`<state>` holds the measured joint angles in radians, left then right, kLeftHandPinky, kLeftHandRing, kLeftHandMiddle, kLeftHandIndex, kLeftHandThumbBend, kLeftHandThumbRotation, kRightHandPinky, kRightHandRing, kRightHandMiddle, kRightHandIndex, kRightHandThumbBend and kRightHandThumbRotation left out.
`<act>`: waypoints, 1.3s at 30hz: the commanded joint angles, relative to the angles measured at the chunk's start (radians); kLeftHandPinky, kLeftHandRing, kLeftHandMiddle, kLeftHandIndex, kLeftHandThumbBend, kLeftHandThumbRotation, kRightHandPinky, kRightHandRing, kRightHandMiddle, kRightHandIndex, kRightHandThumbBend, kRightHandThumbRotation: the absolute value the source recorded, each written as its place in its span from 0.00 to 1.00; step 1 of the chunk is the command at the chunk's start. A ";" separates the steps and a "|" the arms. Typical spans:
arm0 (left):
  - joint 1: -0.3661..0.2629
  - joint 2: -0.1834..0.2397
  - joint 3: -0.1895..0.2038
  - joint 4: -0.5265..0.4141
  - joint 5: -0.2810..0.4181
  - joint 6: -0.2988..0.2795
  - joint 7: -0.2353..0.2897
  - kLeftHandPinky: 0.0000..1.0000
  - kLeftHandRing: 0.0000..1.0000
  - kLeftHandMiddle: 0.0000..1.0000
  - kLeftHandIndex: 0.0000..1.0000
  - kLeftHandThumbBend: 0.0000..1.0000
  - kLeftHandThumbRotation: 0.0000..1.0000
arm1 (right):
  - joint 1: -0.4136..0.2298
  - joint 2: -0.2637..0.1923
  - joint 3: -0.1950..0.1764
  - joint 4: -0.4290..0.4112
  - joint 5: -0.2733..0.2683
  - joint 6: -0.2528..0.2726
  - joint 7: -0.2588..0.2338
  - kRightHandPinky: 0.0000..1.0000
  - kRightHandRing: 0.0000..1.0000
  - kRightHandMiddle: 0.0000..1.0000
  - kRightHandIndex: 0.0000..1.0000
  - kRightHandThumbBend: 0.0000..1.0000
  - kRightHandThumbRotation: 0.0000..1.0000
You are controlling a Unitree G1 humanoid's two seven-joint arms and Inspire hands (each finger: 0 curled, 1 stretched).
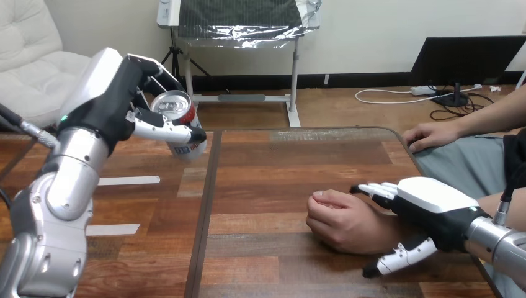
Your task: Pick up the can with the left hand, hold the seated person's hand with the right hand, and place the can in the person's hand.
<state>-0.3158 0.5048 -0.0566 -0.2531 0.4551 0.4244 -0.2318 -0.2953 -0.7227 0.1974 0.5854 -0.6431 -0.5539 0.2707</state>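
Can lifted, handover not yet made.
Upper left: left hand (133,93) curled round the can (175,105), clear of the table (279,155), arm bent, ready to carry it across. Lower right: right hand (434,205) open, fingers straight behind the person's fist (341,220), thumb in front, probably to steady it; contact unclear.

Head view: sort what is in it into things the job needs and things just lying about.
Job: can, left hand gripping it, right hand, person's near hand.
Lying about: white tape strips, person's far hand.
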 commanded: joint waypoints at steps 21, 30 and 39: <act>-0.025 0.000 0.046 -0.041 -0.043 -0.034 0.008 0.23 0.32 0.41 0.45 0.66 0.00 | -0.091 -0.076 0.093 0.161 -0.100 0.016 -0.111 1.00 0.99 0.98 0.97 1.00 0.54; -0.021 0.000 0.050 -0.033 -0.070 -0.051 0.009 0.22 0.30 0.39 0.44 0.65 0.00 | -0.105 -0.081 0.105 0.192 -0.118 0.034 -0.125 1.00 1.00 0.98 0.97 1.00 0.52; -0.018 0.002 0.053 -0.028 -0.086 -0.059 0.009 0.22 0.31 0.39 0.44 0.64 0.00 | -0.123 -0.086 0.127 0.233 -0.139 0.042 -0.161 1.00 0.99 0.97 0.96 1.00 0.50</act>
<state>-0.3062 0.5037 -0.0352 -0.2531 0.3755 0.3917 -0.2318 -0.3842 -0.7625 0.3119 0.7444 -0.7617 -0.5617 0.1257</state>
